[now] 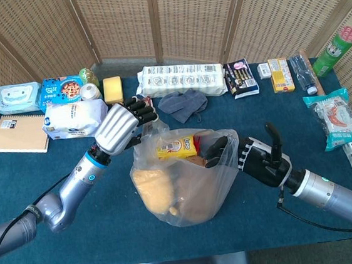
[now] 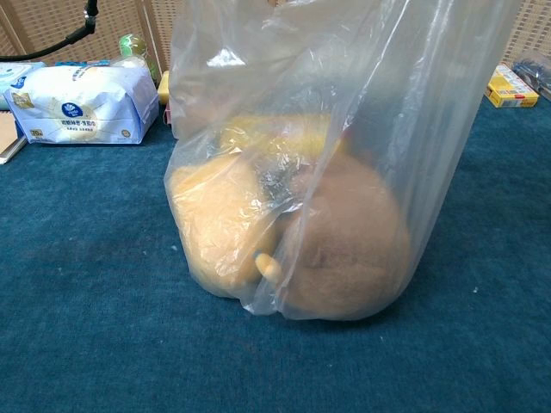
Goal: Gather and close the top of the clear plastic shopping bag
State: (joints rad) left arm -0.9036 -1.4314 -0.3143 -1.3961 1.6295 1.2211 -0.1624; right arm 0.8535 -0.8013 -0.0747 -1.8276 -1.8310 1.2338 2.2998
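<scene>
Head view alone: both robot hands, left [image 1: 120,126] and right [image 1: 254,158], gripping opposite rims of plastic bag [image 1: 182,188].

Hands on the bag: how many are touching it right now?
2. The left hand is at the bag's upper left rim; the right hand grips its right edge.

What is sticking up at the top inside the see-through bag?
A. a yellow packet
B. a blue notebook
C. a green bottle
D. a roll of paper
A: in the head view a yellow packet lies at the open top of the clear plastic bag, above the brown and yellow soft things inside.
</scene>
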